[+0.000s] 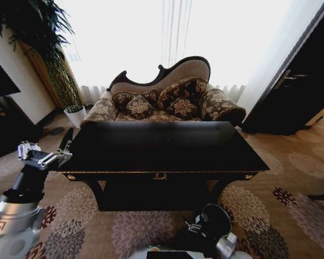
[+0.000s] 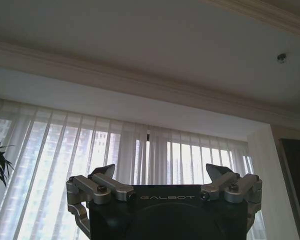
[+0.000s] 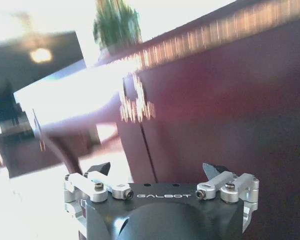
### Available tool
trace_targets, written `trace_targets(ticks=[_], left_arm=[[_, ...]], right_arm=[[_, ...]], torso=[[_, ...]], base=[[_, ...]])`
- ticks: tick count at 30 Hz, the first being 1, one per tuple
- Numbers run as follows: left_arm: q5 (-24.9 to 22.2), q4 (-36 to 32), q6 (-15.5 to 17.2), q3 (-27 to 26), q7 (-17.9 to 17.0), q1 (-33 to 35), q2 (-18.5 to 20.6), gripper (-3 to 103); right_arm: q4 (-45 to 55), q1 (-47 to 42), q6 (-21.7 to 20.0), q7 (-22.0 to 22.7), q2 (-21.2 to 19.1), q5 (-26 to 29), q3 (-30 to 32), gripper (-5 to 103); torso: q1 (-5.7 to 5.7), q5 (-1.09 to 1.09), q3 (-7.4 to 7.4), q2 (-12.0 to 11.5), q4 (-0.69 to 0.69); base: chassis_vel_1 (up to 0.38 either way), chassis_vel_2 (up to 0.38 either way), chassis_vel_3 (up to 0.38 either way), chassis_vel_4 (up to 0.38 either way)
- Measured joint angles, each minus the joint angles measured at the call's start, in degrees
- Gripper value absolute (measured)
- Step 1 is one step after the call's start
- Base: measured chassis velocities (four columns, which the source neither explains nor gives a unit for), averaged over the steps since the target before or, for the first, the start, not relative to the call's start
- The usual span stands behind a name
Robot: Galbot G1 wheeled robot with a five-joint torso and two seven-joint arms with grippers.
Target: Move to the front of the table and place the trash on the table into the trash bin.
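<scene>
The table [image 1: 162,151] stands straight ahead in the head view, with a glossy black top and a dark apron bearing a small gold ornament [image 1: 160,176]. The trash is out of view, but the trash bin shows by my right arm in the head view. My left gripper [image 1: 43,152] is raised beside the table's left end and open. In the left wrist view the left gripper [image 2: 162,172] points up at the curtains and ceiling with nothing between its fingers. My right arm [image 1: 216,224] hangs low in front of the table. In the right wrist view the right gripper [image 3: 159,169] is open and empty, facing a blurred dark wood surface.
A patterned sofa [image 1: 167,102] with cushions stands close behind the table. A potted plant [image 1: 70,102] is at the back left, dark furniture [image 1: 2,108] at the left, and a dark door [image 1: 291,97] at the right. Flowered carpet [image 1: 291,178] surrounds the table.
</scene>
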Motion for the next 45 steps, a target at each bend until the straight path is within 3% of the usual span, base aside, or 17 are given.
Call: trace_targets(ticks=[4, 8, 12, 15, 19, 20, 22, 23, 24, 25, 27, 28, 29, 31, 33, 37, 45], left_arm=[[1.3, 0.0, 0.2, 0.6, -0.2, 0.1, -0.4, 100], [2.2, 0.0, 1.4, 1.1, -1.8, 0.3, -1.0, 100], [1.6, 0.0, 2.1, 1.1, -2.4, 0.5, -1.3, 100], [1.8, 0.0, 2.8, 0.9, -3.2, 0.7, -1.5, 100], [2.0, 0.0, 4.4, 0.3, -4.6, 1.3, -1.7, 100], [2.0, 0.0, 4.4, 0.3, -4.6, 1.3, -1.7, 100], [2.3, 0.0, 5.4, -0.2, -5.3, 1.5, -1.7, 100], [3.6, 0.0, 6.3, -0.5, -6.6, 1.6, -1.7, 100], [5.1, 0.0, 6.7, -0.6, -8.0, 1.6, -1.7, 100], [5.1, 0.0, 6.7, -0.6, -8.0, 1.6, -1.7, 100], [6.1, 0.1, 8.8, -0.8, -12.8, 1.3, -1.4, 100], [6.1, 0.1, 8.8, -0.8, -12.8, 1.3, -1.4, 100], [4.4, 0.1, 10.7, -1.2, -15.9, 1.0, -1.2, 100], [2.4, 0.4, 12.5, -2.1, -18.3, 0.7, -0.8, 100], [2.4, 1.1, 12.8, -2.7, -18.6, 0.6, -0.4, 100], [2.6, 3.3, 11.3, -3.8, -14.6, 0.0, -0.3, 100], [2.4, 2.0, 10.6, -2.8, -11.8, 0.2, -1.8, 100]], right_arm=[[9.1, -1.1, -2.9, -1.3, 0.2, 3.7, 4.5, 100], [17.1, -2.0, -7.3, -6.4, -0.8, 8.3, 11.3, 100], [20.1, -2.1, -7.8, -7.7, -0.9, 10.7, 13.4, 100], [23.9, -2.0, -6.8, -3.1, -0.8, 14.0, 13.2, 100], [30.1, -1.1, -6.6, 11.0, -0.1, 17.0, 10.1, 100], [30.1, -1.1, -6.6, 11.0, -0.1, 17.0, 10.1, 100], [32.6, 0.3, -7.0, 21.4, 0.1, 16.1, 8.4, 100], [34.4, 1.5, -8.1, 29.9, 0.2, 14.9, 7.1, 100], [35.2, 1.9, -8.9, 33.5, 0.3, 14.3, 6.5, 100], [35.2, 1.9, -8.9, 33.5, 0.3, 14.3, 6.5, 100], [35.8, 2.4, -9.7, 37.7, 0.5, 12.2, 5.7, 100], [35.8, 2.4, -9.7, 37.7, 0.5, 12.2, 5.7, 100], [35.6, 2.4, -9.2, 37.7, 0.5, 10.3, 5.6, 100], [35.0, 2.5, -8.5, 36.7, 0.4, 8.9, 5.6, 100], [34.8, 2.6, -8.2, 35.9, 0.4, 8.5, 5.7, 100], [35.3, 2.9, -7.9, 34.1, 1.1, 7.3, 4.2, 100], [37.0, 2.2, -7.5, 32.8, 2.7, 6.0, 3.1, 100]], torso=[[0.0, -0.03, 0.0, 0.0, 0.0], [0.0, -0.02, 0.0, 0.0, -0.01], [0.0, -0.01, 0.0, 0.0, -0.01], [0.0, -0.02, 0.0, 0.0, -0.01], [0.0, -0.02, 0.0, 0.0, -0.01], [0.0, -0.02, 0.0, 0.0, -0.01], [0.0, -0.01, 0.0, 0.0, 0.0], [0.0, -0.02, 0.0, 0.0, 0.01], [0.0, -0.02, 0.0, 0.0, 0.01], [0.0, -0.02, 0.0, 0.0, 0.01], [0.0, -0.01, 0.0, 0.0, -0.01], [0.0, -0.01, 0.0, 0.0, -0.01], [0.0, -0.02, 0.0, 0.0, -0.01], [0.0, -0.01, 0.0, 0.0, -0.01], [0.0, -0.01, 0.0, 0.0, -0.01], [0.0, -0.03, 0.0, 0.0, -0.01], [0.0, 0.0, 0.0, 0.0, -0.01]], base=[[0.0, 0.0, 0.0, 0.0], [0.0, 0.0, 0.0, 0.0], [0.0, 0.0, 0.0, 0.0], [0.0, 0.0, 0.0, 0.0], [0.0, 0.0, 0.0, 0.0], [0.0, 0.0, 0.0, 0.0], [0.0, 0.0, 0.0, 0.0], [0.0, 0.0, 0.0, 0.0], [0.0, 0.0, 0.0, 0.0], [0.0, 0.0, 0.0, 0.0], [0.0, 0.0, 0.0, 0.0], [0.0, 0.0, 0.0, 0.0], [0.0, 0.0, 0.0, 0.0], [0.0, 0.0, 0.0, 0.0], [0.0, 0.0, 0.0, 0.0], [0.0, 0.0, 0.0, 0.0], [0.0, 0.0, 0.0, 0.0]])
